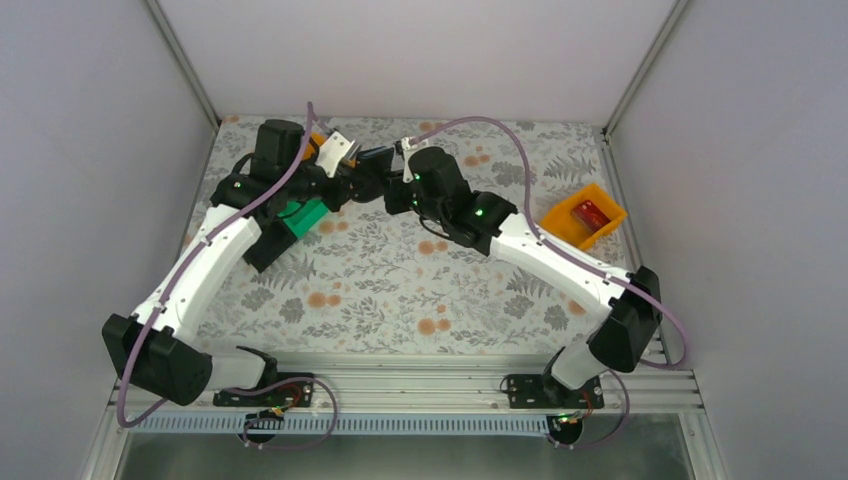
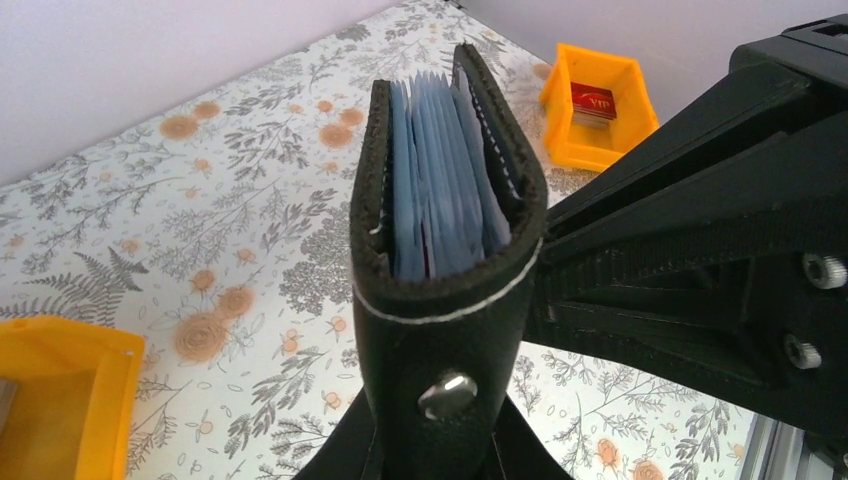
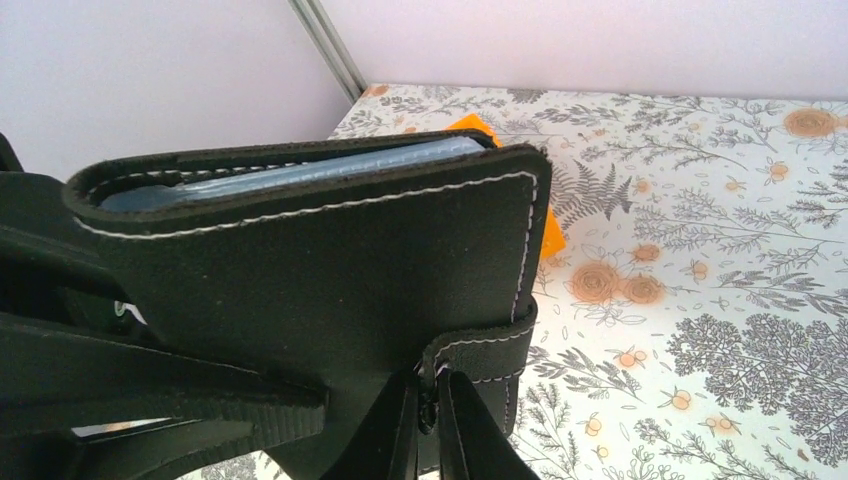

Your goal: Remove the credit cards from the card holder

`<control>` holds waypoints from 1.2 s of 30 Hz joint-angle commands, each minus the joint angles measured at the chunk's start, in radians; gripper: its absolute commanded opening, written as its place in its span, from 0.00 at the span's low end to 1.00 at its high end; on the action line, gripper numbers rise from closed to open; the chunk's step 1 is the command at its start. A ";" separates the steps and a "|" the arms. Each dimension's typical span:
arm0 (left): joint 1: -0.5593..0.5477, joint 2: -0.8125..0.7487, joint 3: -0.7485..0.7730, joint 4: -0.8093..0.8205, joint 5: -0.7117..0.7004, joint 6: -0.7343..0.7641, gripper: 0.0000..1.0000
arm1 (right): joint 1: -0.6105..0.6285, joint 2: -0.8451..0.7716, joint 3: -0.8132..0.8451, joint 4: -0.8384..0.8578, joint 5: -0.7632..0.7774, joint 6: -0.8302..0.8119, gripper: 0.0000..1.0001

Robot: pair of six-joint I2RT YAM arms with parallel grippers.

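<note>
The table [image 1: 400,290] carries a cloth with flowers and ferns; the left arm [image 1: 200,270] and the right arm [image 1: 540,250] both reach to its far middle part, where they meet. At the right side of the table stands an orange tray [image 1: 558,222]; a green tray [image 1: 303,215] lies near the left arm; a second orange tray [image 2: 70,390] shows in the lower left corner of the left wrist view.

The card holder [image 2: 440,300] is up in the air above the table, between the two grippers and well apart from the orange tray on the right; it is black with white stitching and folded nearly closed; its open edge faces the left wrist camera, so the bluish pockets [image 2: 440,190] show, packed between the two covers; whether cards sit inside the pockets I cannot tell.

The left gripper [image 2: 430,452] is clenched on the near end of the card holder, one finger on each cover. The right gripper [image 3: 432,425] is closed tight, pinching the narrow strap [image 3: 485,345] at the edge of the card holder.

A stack of credit cards with a red one on top lies inside the orange tray on the right; a small metal snap button [image 2: 447,393] sits on the end of the card holder, just above the left gripper.
</note>
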 commanded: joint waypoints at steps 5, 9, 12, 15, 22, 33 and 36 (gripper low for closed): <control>-0.012 -0.033 0.010 -0.021 0.083 0.027 0.02 | -0.163 -0.112 -0.177 -0.071 0.188 0.028 0.04; -0.012 -0.035 0.012 -0.024 0.082 0.031 0.02 | -0.268 -0.188 -0.267 -0.077 0.126 0.019 0.04; -0.012 -0.036 0.010 -0.026 0.085 0.036 0.02 | -0.310 -0.228 -0.302 -0.083 0.107 -0.002 0.04; -0.012 -0.034 0.010 -0.026 0.088 0.038 0.02 | -0.322 -0.259 -0.319 -0.048 0.009 -0.086 0.05; -0.012 -0.031 0.015 -0.035 0.066 0.072 0.02 | -0.322 -0.363 -0.355 0.132 -0.482 -0.267 0.52; -0.012 -0.058 0.087 -0.312 0.622 0.424 0.02 | -0.363 -0.350 -0.298 0.168 -0.900 -0.389 0.57; -0.012 -0.047 0.087 -0.355 0.667 0.488 0.02 | -0.361 -0.361 -0.297 0.161 -0.974 -0.410 0.56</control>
